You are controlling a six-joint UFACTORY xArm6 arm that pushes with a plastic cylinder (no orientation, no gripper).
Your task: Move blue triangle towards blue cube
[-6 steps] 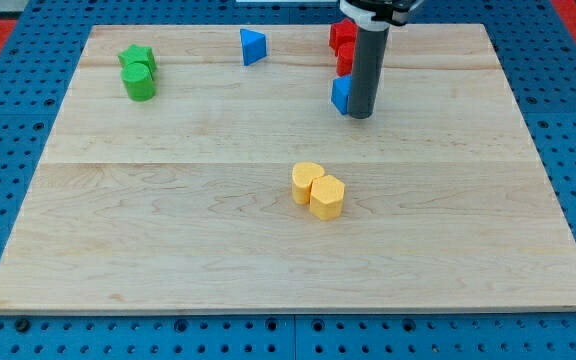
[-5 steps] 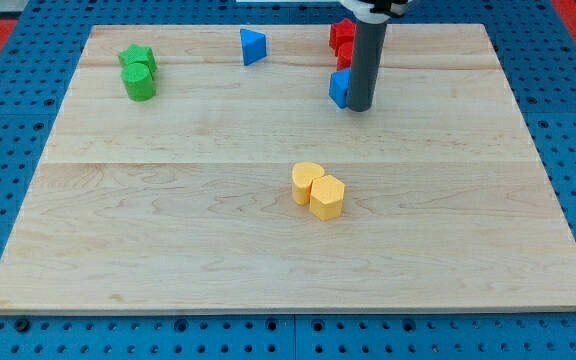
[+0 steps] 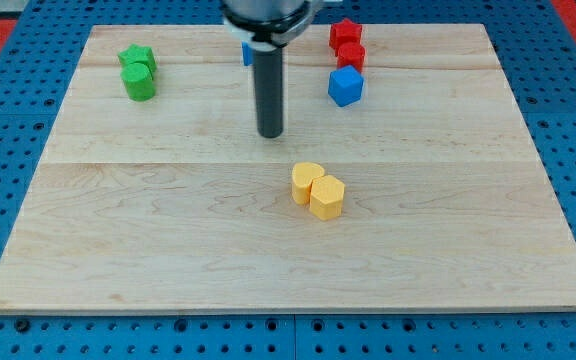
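Note:
The blue cube [image 3: 345, 87] sits on the wooden board at the upper right, just below two red blocks. The blue triangle [image 3: 245, 53] is near the view's top, mostly hidden behind my rod; only a sliver shows at its left. My tip [image 3: 270, 133] rests on the board below the triangle and to the left of the blue cube, touching no block.
A red star [image 3: 345, 33] and a red block [image 3: 351, 56] stand above the blue cube. Two green blocks [image 3: 138, 73] sit at the upper left. Two yellow blocks [image 3: 318, 190] lie near the board's middle, below and right of my tip.
My tip has moved left and slightly down, away from the blue cube's right side, and now covers most of the blue triangle. The cube is fully in view.

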